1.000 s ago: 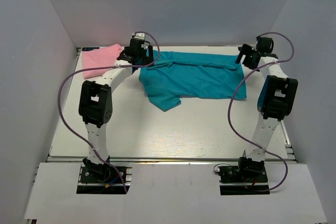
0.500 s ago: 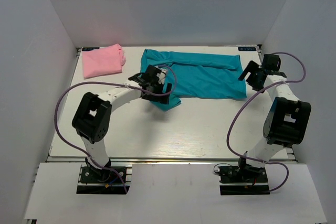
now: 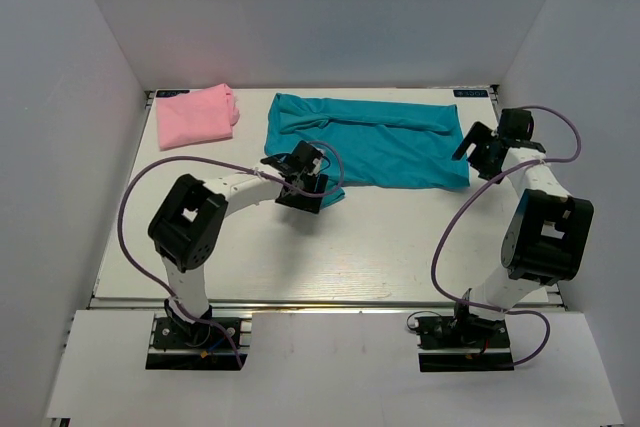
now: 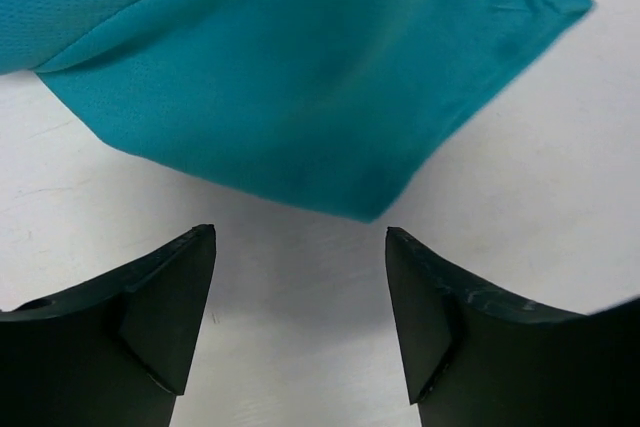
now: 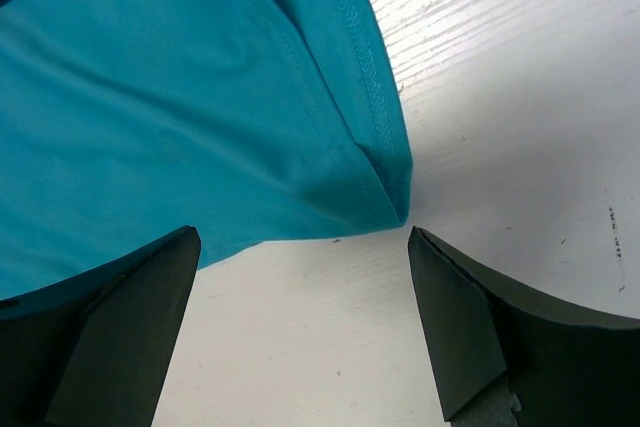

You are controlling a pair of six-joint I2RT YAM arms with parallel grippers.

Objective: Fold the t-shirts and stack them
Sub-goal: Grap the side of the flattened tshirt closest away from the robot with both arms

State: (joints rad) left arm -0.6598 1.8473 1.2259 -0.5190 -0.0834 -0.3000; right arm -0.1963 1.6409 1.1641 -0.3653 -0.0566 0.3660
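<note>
A teal t-shirt point(image 3: 372, 139) lies half folded across the back of the table, with a sleeve point(image 3: 332, 193) sticking out toward the front at its left. A folded pink t-shirt point(image 3: 194, 116) lies at the back left corner. My left gripper point(image 3: 301, 191) is open and empty, low over the table just in front of the teal sleeve corner point(image 4: 372, 209). My right gripper point(image 3: 474, 153) is open and empty, just off the shirt's near right corner point(image 5: 398, 209). The teal cloth fills the top of both wrist views point(image 4: 300, 67) point(image 5: 180, 97).
The white table point(image 3: 330, 247) is walled by grey panels on the left, back and right. The arm bases stand at the near edge. Purple cables loop beside each arm.
The left gripper came forward from the shirt's back left corner to the sleeve and settled lower. The right gripper moved from the back right corner to the near right corner. The shirt's left edge was flattened.
</note>
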